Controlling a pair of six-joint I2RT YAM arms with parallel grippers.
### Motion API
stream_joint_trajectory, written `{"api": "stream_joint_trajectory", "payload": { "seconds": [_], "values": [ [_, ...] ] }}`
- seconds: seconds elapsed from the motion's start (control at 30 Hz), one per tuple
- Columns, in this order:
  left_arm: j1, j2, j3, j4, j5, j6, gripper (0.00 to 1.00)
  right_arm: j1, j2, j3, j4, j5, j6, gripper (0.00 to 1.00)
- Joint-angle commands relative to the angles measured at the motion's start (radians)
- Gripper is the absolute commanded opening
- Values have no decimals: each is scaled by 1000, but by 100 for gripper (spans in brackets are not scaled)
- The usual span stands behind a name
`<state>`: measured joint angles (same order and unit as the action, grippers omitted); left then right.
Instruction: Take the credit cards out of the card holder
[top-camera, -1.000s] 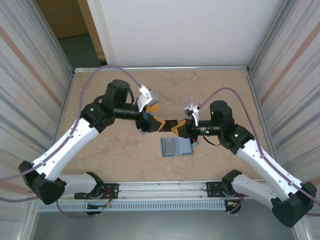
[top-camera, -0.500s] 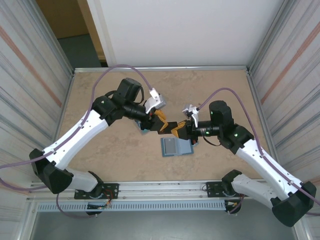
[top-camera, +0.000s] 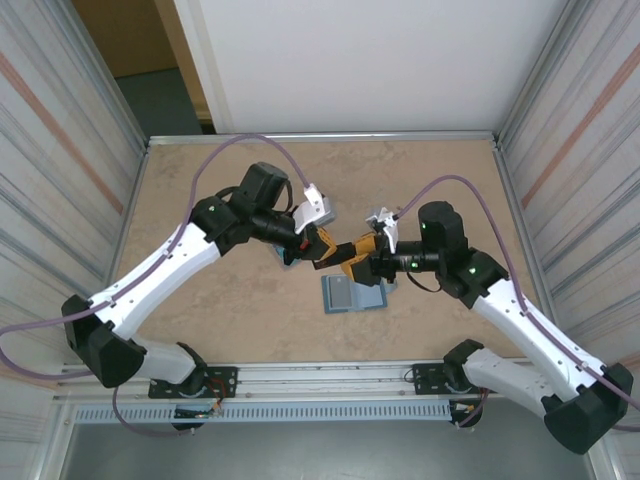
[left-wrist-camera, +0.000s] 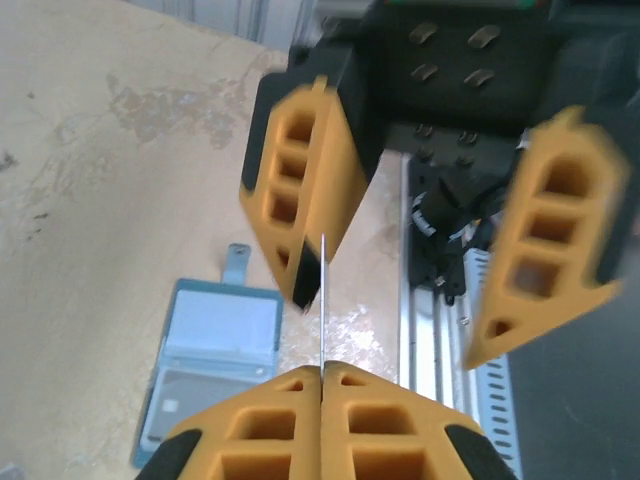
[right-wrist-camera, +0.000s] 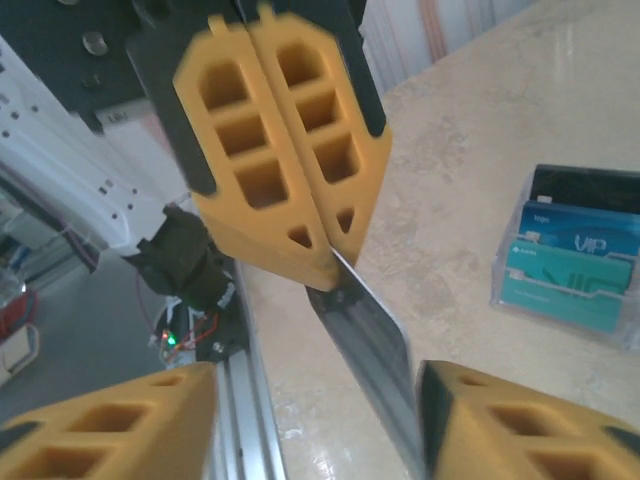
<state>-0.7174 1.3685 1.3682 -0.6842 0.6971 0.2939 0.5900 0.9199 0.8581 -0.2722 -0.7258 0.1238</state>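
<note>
Credit cards (right-wrist-camera: 575, 235) in black, blue and teal stand tiered in a clear rack (right-wrist-camera: 499, 272) on the table (top-camera: 440, 170), a little left of its centre. Just right of the clear rack and raised off the table, we find the left gripper (left-wrist-camera: 322, 372). Both of its pads are pressed together on one more card (right-wrist-camera: 368, 318), a thin dark one gripped near its end. In the left wrist view we see this card edge-on, as a fine line rising from the closed fingertips. The card reaches rightward into the gap of the right gripper (right-wrist-camera: 318, 378). Below the two grippers, the card holder (top-camera: 352, 293) lies opened flat on the table, near the middle of the near edge, with its paler inside facing up. The right gripper has its jaws set wide apart, one finger on each side of the card. The card runs close to one of these fingers; we cannot tell whether it touches.
</note>
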Motion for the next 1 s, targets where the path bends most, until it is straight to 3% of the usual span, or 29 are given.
{"api": "stream_joint_trajectory", "payload": {
  "seconds": [0.0,0.03,0.07,0.1,0.27,0.4,0.63,0.97],
  "values": [
    [4,-69,-55,98,-119,15,0,7,-56,-12,17,95,-3,68],
    [6,-79,-67,111,-151,12,0,6,-68,-20,21,115,0,74],
    [12,-90,-80,125,-188,6,0,6,-84,-30,28,142,6,97],
    [22,-98,-94,140,-218,1,0,6,-98,-38,33,164,10,99],
    [125,-119,-183,237,-293,-29,0,5,-136,-48,30,297,42,99],
    [178,-129,-282,341,-372,57,0,4,-148,-51,28,408,79,99],
    [303,-58,-317,416,-377,145,0,2,-167,-72,56,502,107,99],
    [372,109,-308,469,-403,185,0,-4,-197,-97,63,630,147,99]
  ]
}}
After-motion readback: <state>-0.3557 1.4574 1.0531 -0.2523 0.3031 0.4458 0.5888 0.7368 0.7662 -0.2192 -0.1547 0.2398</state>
